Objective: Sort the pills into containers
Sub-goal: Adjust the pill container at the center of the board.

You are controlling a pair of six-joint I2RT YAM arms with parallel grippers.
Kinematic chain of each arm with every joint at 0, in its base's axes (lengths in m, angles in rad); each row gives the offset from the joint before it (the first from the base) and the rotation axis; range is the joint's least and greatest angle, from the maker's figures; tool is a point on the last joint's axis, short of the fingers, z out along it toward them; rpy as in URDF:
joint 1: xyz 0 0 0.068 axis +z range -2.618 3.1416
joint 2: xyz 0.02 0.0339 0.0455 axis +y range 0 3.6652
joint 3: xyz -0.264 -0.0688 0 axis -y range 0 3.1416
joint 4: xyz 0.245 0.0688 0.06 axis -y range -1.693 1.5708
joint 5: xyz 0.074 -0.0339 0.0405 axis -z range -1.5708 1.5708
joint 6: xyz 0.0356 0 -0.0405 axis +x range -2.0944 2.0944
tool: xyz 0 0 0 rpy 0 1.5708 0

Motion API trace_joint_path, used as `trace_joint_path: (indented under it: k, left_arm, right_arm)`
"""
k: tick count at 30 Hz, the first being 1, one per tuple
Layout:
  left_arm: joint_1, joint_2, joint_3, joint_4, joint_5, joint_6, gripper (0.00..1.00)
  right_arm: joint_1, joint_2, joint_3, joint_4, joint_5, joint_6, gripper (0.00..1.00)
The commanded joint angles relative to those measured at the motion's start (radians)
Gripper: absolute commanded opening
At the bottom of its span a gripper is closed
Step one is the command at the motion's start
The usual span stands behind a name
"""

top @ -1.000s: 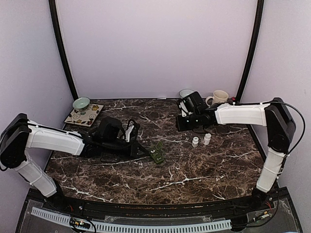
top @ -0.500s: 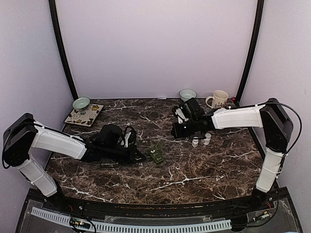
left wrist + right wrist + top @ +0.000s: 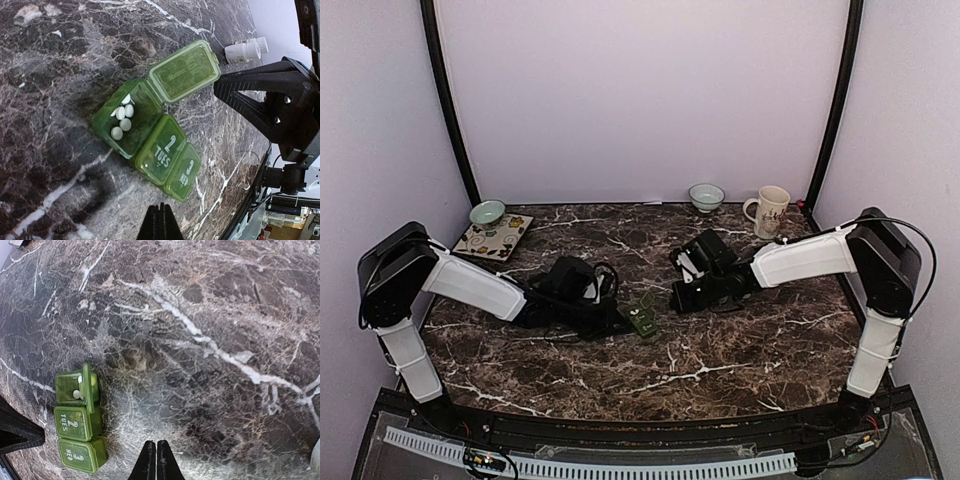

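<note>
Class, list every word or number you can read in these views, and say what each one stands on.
"2 TUES": middle closed lid of the green plastic three-compartment pill box.
"3 WED": end closed lid.
Open lid embossing, white bottle label: unreadable.

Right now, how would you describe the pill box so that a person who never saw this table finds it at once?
On the dark marble table, look near the middle. There lies a small green pill box with three compartments in a row. One end lid is open over white pills and the next lid reads TUES, unlike the white bottles nearby.
</note>
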Motion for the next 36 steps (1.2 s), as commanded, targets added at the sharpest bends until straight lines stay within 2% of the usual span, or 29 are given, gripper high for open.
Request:
trace_joint_path:
  k: [1,36]
  left_arm:
    - [0.001,0.026,0.035,-0.033,-0.032,0.002,0.00]
    - [0.043,0.139,0.174,-0.116,-0.034,0.083,0.00]
  right_arm:
    - [0.026,-0.019,-0.020,0.056,-0.020,0.029,0.03]
    - [0.083,0.052,-0.039,0.121,-0.077,0.066,0.01]
